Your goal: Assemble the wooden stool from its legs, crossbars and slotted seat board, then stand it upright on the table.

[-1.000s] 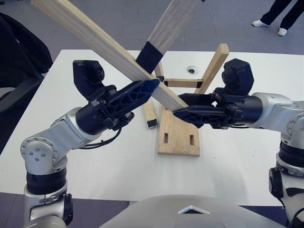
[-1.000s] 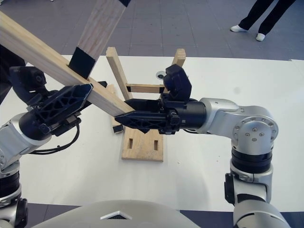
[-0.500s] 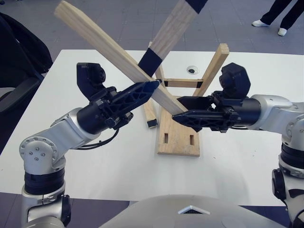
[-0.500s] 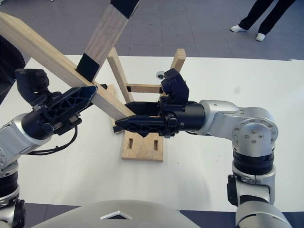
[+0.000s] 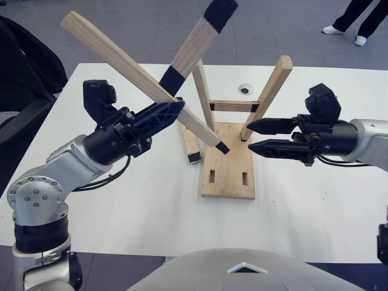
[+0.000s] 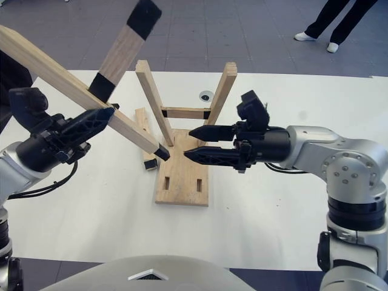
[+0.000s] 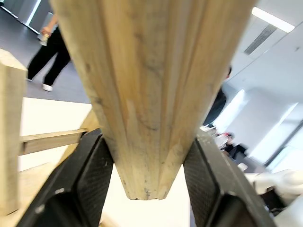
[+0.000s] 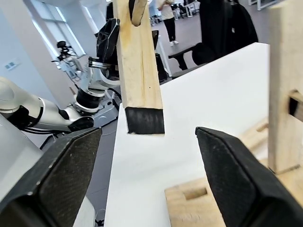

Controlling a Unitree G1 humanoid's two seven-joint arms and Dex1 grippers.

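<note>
Right gripper [image 5: 250, 136] has let go and backed off, fingers apart; left gripper [image 5: 173, 111] clamps a single leg with a crossbar attached, tilted above the board [image 5: 229, 159] at the table's [image 5: 315, 200] middle. Fitting second legs: next, align the leg's tip with one of the two empty slots [image 5: 212, 176].

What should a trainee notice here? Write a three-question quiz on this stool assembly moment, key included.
1. True or false: the right gripper is gripping a stool leg.
2. The left gripper is shut on: A a raised leg with a crossbar attached; B a hammer; C nothing.
3. How many empty slots show in the seat board?
Key: 1 false, it is open and empty; 2 A; 3 two.
</note>
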